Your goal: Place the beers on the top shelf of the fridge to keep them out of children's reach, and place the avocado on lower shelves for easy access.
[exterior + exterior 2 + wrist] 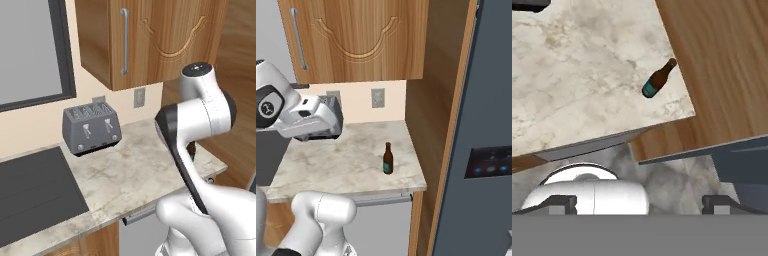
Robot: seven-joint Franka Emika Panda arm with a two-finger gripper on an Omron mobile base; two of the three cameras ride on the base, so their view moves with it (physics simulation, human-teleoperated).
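Brown beer bottle (388, 158) standing upright near counter's (331, 160) right front corner, end effector (639, 202) hanging released above, grasping nothing.

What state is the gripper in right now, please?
Gripper: open and empty, high above the counter; the brown beer bottle stands untouched.

The counter (336, 160) looked like polished pale marble with faint brown veins, smooth all over. The brown beer bottle (388, 159) standing near its right edge appeared to be glossy glass with a matt teal label. The wall cabinet (356, 40) above and the tall panel (433, 125) on the right showed warm wood grain, satin rather than shiny. The toaster (91, 129) at the far left looked like brushed grey metal. The fridge (481, 150) door was smooth, matt blue-grey.
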